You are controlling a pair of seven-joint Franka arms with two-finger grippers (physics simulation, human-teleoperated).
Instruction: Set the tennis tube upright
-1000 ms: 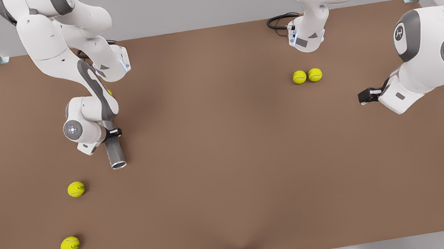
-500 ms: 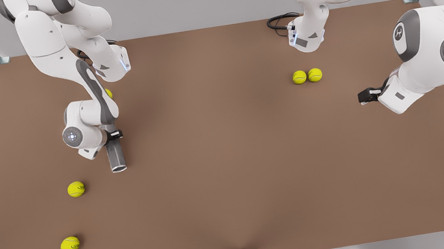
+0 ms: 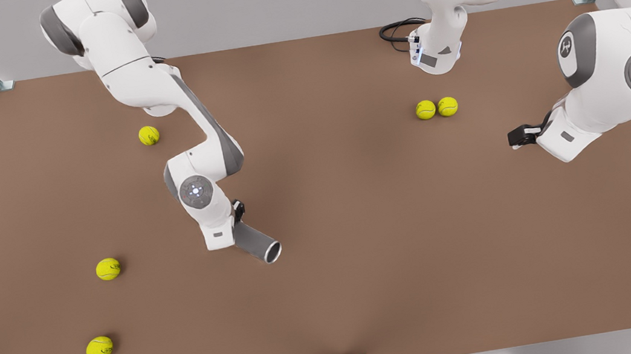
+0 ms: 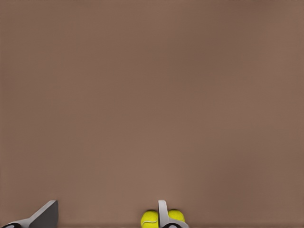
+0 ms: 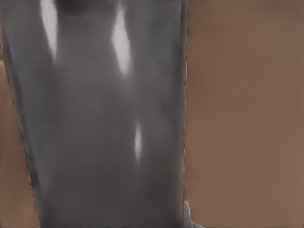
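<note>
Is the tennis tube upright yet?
No. The tennis tube is tilted in the right pincer, open rim toward the front view's lower right. The left pincer waits.

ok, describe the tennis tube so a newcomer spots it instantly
On the brown table, find the arm on the front view's left. Its right pincer grips the tennis tube above the table, tilted. It's a dark-grey cylinder with a lighter open rim; everything else loose nearby is a round yellow-green tennis ball.
</note>
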